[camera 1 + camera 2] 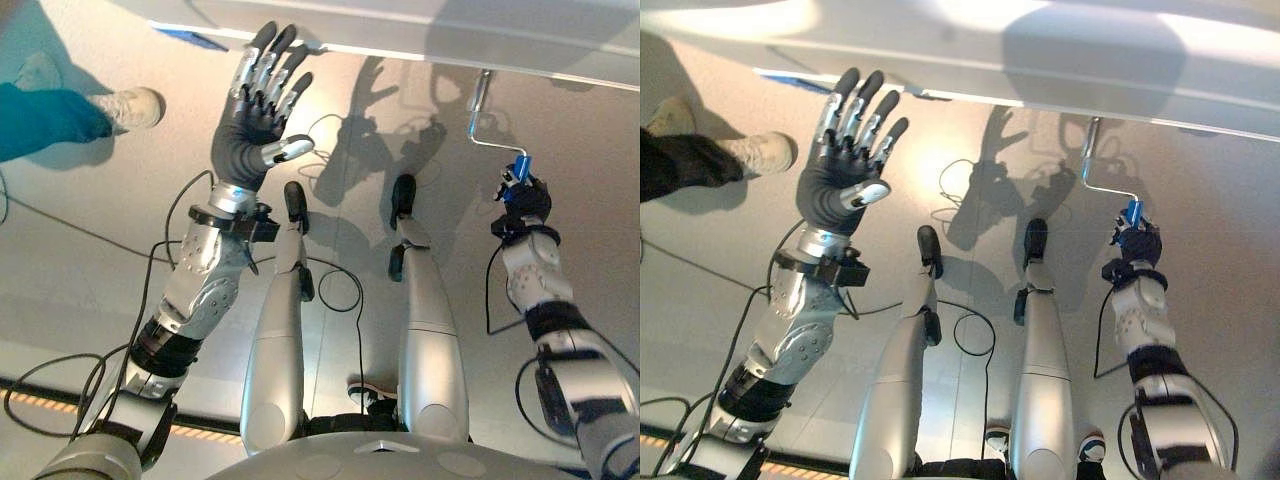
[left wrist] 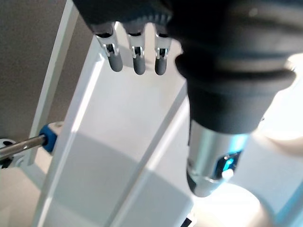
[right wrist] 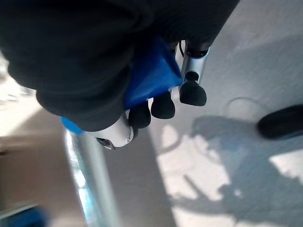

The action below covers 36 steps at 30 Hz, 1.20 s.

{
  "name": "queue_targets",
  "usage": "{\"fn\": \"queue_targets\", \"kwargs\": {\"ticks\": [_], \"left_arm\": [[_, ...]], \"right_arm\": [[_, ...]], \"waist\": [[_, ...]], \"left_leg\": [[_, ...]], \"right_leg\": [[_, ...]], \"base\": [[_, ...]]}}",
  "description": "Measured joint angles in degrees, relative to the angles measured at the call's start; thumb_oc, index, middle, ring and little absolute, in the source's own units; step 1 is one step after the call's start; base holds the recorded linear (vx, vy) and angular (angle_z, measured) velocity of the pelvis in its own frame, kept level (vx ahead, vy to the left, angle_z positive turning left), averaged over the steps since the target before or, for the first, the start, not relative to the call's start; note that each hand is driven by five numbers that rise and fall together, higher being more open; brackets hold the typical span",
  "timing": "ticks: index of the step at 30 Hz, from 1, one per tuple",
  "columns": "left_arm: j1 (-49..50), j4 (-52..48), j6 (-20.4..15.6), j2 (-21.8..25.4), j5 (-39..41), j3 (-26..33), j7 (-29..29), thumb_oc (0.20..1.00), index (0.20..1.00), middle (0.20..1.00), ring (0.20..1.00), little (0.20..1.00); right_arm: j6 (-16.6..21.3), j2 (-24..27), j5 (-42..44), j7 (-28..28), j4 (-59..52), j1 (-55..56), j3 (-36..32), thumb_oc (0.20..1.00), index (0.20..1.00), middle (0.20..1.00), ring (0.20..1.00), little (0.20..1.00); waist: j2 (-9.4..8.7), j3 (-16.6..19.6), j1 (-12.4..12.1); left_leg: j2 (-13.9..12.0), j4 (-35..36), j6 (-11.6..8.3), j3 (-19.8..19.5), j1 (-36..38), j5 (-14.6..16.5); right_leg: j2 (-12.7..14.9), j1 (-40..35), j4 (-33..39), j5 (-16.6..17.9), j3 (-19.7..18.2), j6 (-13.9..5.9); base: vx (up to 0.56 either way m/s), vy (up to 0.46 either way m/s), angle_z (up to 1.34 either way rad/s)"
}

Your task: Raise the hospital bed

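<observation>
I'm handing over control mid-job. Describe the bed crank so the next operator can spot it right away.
Look along the white bed frame across the top of the head views. Near its right end a bent silver crank hangs down toward the floor. Its blue grip is enclosed by the right hand, while the left hand is spread open and holds nothing.

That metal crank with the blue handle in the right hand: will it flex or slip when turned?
The crank looks like a bent steel rod, so probably stiff. The right hand has its fingers curled round the blue handle, which likely grips better than bare metal. Being fixed under the bed frame, it should swing, not lift.
</observation>
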<state>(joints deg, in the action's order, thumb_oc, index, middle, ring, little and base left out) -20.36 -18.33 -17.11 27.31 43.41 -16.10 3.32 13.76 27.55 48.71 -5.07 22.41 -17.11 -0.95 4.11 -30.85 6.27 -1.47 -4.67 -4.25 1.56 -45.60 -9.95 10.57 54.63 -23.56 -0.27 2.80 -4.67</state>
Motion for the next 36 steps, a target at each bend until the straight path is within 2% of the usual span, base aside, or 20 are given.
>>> {"fn": "queue_targets", "kwargs": {"ticks": [3, 4, 9, 15, 20, 23, 27, 36], "left_arm": [[1.9, -1.5, 0.0, -0.1, 0.0, 1.5, -0.3, 1.0, 1.0, 1.0, 1.0, 1.0], [3.1, -2.4, 0.0, 0.0, 0.1, 2.8, -0.7, 1.0, 1.0, 1.0, 1.0, 1.0], [5.4, -3.7, -0.1, 0.4, 0.5, 4.2, -1.3, 1.0, 1.0, 1.0, 1.0, 1.0], [7.6, -4.4, 0.0, 0.2, 0.7, 3.9, -1.3, 1.0, 1.0, 1.0, 1.0, 1.0], [7.5, -4.4, 0.0, -0.1, 0.8, 3.8, -1.3, 1.0, 1.0, 1.0, 1.0, 1.0], [6.1, -3.9, 0.0, -1.6, 2.5, 2.2, -1.1, 1.0, 1.0, 1.0, 1.0, 1.0], [5.0, -2.5, 0.1, -2.1, 2.6, 1.0, -0.9, 1.0, 1.0, 1.0, 1.0, 1.0], [3.5, -0.3, 0.1, -3.3, 3.1, 0.2, 0.8, 1.0, 1.0, 1.0, 1.0, 1.0]], "right_arm": [[0.0, -0.2, 0.3, 1.3, -8.4, 4.6, 1.7, 0.2, 0.2, 0.2, 0.2, 0.2], [-0.1, -0.2, 0.3, 2.2, -14.2, 7.5, 3.8, 0.2, 0.2, 0.2, 0.2, 0.2], [-1.6, -0.6, 2.2, 3.3, -18.5, 10.9, 6.0, 0.2, 0.2, 0.2, 0.2, 0.2], [-2.8, 1.3, 8.1, 5.3, -22.5, 12.7, 11.0, 0.2, 0.2, 0.2, 0.2, 0.2], [-2.8, 1.6, 11.7, 5.5, -22.9, 10.7, 15.3, 0.2, 0.2, 0.2, 0.2, 0.2], [-3.2, 1.8, 13.8, 4.5, -21.8, 5.5, 20.7, 0.2, 0.2, 0.2, 0.2, 0.2], [-3.3, 2.3, 13.8, 3.7, -19.8, 1.5, 23.6, 0.2, 0.2, 0.2, 0.2, 0.2], [-3.4, 2.1, 13.2, 0.0, -11.8, -8.5, 24.1, 0.2, 0.2, 0.2, 0.2, 0.2]], "waist": [[-0.31, 0.0, 0.5], [-0.62, -0.1, 0.5], [-1.62, -0.1, 0.6], [-2.2, -0.2, 0.4], [-2.28, -0.3, -0.7], [-2.35, -0.3, -1.0], [-2.32, -0.3, -1.3], [-2.21, -0.3, -4.9]], "left_leg": [[-0.3, 0.0, -0.05, -0.2, 0.2, 0.1], [-0.4, 0.0, -0.06, -0.2, 0.2, 0.1], [-0.6, -0.1, -0.12, -0.3, 0.5, 0.1], [-0.6, 0.2, -0.11, -1.0, 0.5, 0.1], [-0.6, 0.0, -0.17, -1.7, 0.3, 0.0], [-0.7, -0.2, -0.4, -2.2, -0.3, -0.1], [-0.9, -0.5, -0.61, -3.2, -1.2, -0.3], [-1.2, -0.7, -1.03, -4.6, -2.3, -0.6]], "right_leg": [[-0.3, -0.6, 0.4, 0.0, 0.1, 0.01], [-0.4, -0.6, 0.5, 0.1, 0.2, 0.06], [-0.4, -1.5, 1.0, 0.1, 0.7, 0.02], [-0.4, -2.5, 2.4, 0.5, 1.7, -0.07], [-0.3, -2.9, 2.5, 0.5, 2.7, -0.05], [-0.4, -2.8, 2.7, 0.5, 3.4, -0.13], [-0.6, -2.6, 2.8, 0.6, 4.3, 0.18], [-0.8, -2.2, 2.8, 0.5, 5.8, 0.76]], "base": [[-0.01, -0.075, 0.0], [0.0, -0.055, 0.0], [0.01, -0.026, 0.01], [0.02, 0.029, 0.03], [0.02, 0.023, 0.05], [0.02, 0.041, 0.03], [0.02, 0.025, 0.05], [0.01, 0.017, 0.03]]}}
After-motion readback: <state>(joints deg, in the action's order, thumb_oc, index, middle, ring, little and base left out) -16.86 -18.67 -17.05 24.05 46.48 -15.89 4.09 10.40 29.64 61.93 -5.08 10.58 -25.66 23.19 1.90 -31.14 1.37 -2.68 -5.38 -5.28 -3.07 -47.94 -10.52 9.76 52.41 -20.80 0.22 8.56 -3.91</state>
